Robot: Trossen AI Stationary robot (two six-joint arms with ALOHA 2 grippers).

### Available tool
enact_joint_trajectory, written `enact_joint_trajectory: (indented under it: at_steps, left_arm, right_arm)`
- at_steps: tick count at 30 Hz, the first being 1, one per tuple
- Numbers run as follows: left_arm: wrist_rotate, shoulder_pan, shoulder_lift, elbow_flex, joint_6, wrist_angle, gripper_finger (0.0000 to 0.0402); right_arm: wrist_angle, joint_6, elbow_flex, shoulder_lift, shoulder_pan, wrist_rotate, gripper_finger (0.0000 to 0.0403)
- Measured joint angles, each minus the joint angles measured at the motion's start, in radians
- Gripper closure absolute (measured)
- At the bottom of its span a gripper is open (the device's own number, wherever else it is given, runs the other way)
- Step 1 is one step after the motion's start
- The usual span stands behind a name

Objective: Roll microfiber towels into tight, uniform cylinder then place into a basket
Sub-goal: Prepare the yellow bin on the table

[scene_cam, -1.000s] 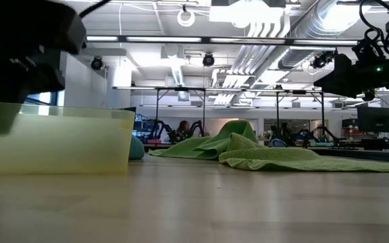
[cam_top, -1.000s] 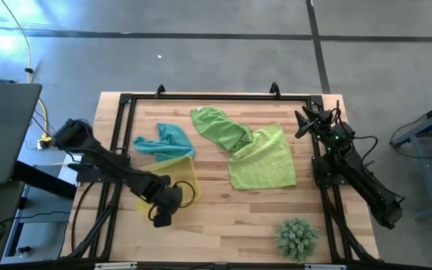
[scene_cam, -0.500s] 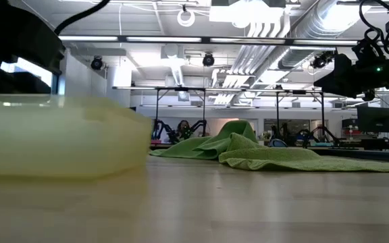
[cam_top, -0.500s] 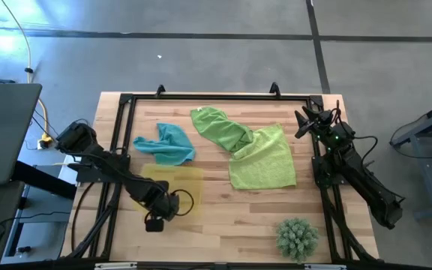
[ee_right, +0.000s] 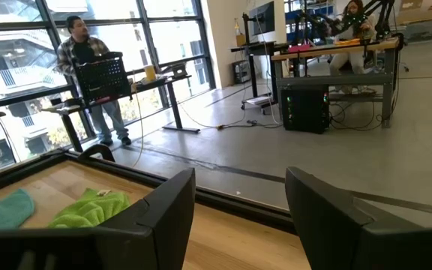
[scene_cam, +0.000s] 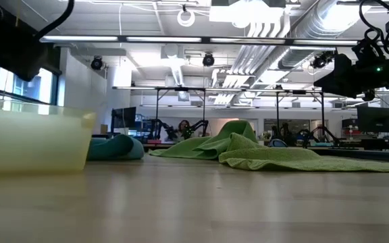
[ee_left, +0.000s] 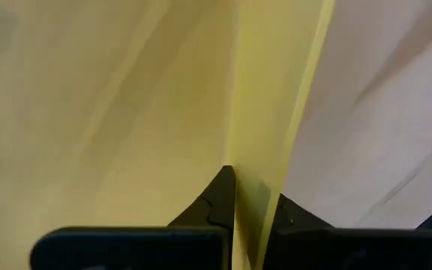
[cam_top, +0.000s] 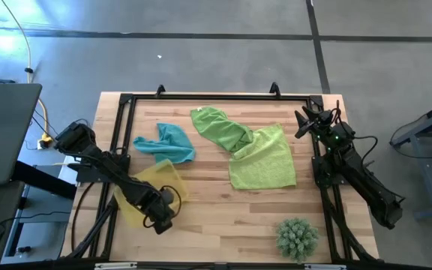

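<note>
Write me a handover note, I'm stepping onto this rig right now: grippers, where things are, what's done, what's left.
Left gripper: shut on the basket wall, near the table's front left.
Right gripper: open, parked over the back right edge.
Teal towel: crumpled behind the basket.
Two green towels: overlapping, unrolled, mid-table.
Done: nothing rolled; no towel in the basket.
Left: roll all three, place them in the basket.

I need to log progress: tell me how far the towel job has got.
Done: nothing; the teal towel and both green towels lie loose and unrolled. In hand: the left end effector is shut on the yellow basket's wall. The right end effector waits open at the table edge. Left: all rolling and placing.
</note>
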Motion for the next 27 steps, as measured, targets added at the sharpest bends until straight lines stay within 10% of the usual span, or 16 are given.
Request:
enact_joint_trajectory:
  at_steps: [27]
  left_arm:
    - [-0.087,0.0,0.0,-0.001,-0.874,0.213,0.0362]
  right_arm:
    - [0.0,0.0,0.0,0.0,0.0,0.0,0.0204]
